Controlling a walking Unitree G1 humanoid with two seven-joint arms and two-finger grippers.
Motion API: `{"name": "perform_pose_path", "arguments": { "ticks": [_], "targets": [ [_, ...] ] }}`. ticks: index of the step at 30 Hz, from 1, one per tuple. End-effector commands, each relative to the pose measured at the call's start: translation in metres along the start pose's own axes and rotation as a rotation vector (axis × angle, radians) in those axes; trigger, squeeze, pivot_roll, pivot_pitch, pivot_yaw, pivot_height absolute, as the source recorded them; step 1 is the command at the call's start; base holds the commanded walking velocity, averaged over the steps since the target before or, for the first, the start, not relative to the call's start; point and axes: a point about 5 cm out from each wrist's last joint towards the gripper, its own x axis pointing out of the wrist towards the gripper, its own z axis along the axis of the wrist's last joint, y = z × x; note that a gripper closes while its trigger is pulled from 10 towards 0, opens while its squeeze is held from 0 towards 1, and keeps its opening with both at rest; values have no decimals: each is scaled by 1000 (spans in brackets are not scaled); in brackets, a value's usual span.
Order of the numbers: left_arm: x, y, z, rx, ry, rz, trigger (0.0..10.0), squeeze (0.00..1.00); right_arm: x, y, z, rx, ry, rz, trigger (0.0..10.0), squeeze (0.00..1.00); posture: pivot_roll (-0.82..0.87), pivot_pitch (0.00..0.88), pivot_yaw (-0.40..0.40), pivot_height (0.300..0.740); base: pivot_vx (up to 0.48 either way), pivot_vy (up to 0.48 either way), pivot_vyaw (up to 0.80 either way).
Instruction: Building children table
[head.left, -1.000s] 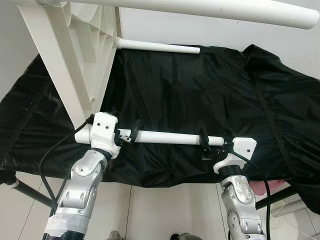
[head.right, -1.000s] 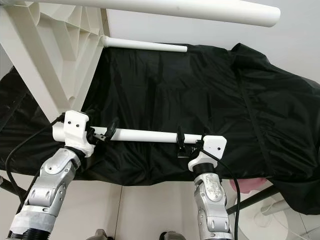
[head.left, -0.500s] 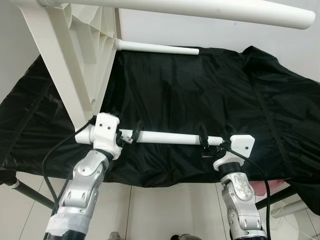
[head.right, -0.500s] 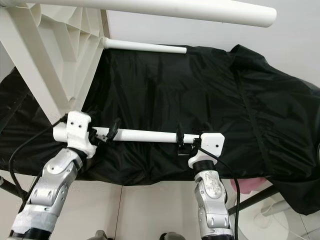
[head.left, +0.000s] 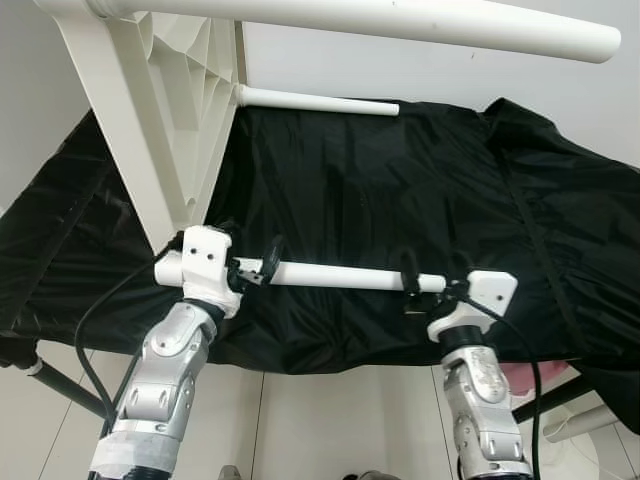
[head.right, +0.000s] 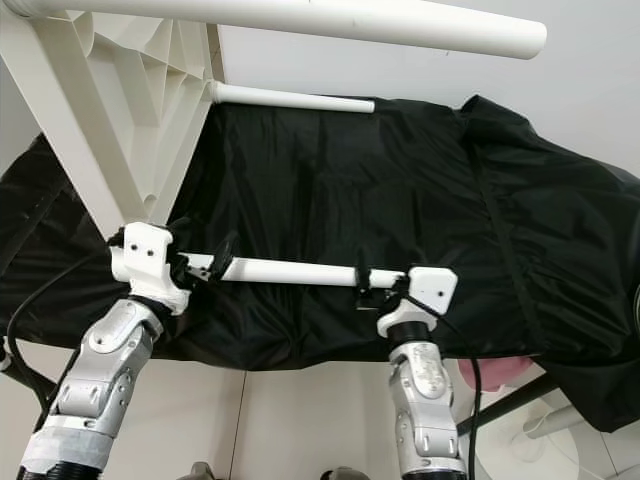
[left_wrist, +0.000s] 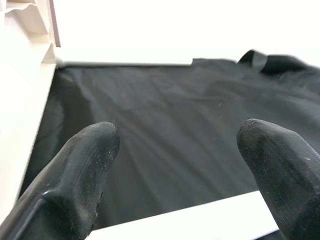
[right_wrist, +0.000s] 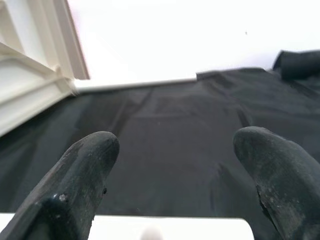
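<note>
Grippers, left gripper (head.left: 262, 268) and right gripper (head.left: 422, 282), both open under one long white plastic tube leg (head.left: 340, 276), lying across their fingers level over a black cloth (head.left: 400, 190) beside the upturned white ribbed plastic tabletop (head.left: 160, 110).

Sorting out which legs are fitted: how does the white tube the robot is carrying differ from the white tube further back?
The near tube lies across both hands, left hand and right hand, above the black cloth. The far tube joins the white table frame at one end, its other end free. Both are plain white round tubes, lying roughly level.
</note>
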Motion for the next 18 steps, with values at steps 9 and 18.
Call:
{"name": "perform_pose_path", "arguments": {
  "ticks": [9, 18],
  "targets": [
    [-24, -15, -14, -268, 138, -124, 10000, 0, 0, -10, 0, -53, 20, -18, 10000, 0, 16, 26, -19, 740, 0, 0, 0],
    [-49, -35, -11, -612, 197, -213, 10000, 0, 2, -13, -1, -28, 26, -37, 10000, 0, 27, 33, -16, 740, 0, 0, 0]
  ]
}}
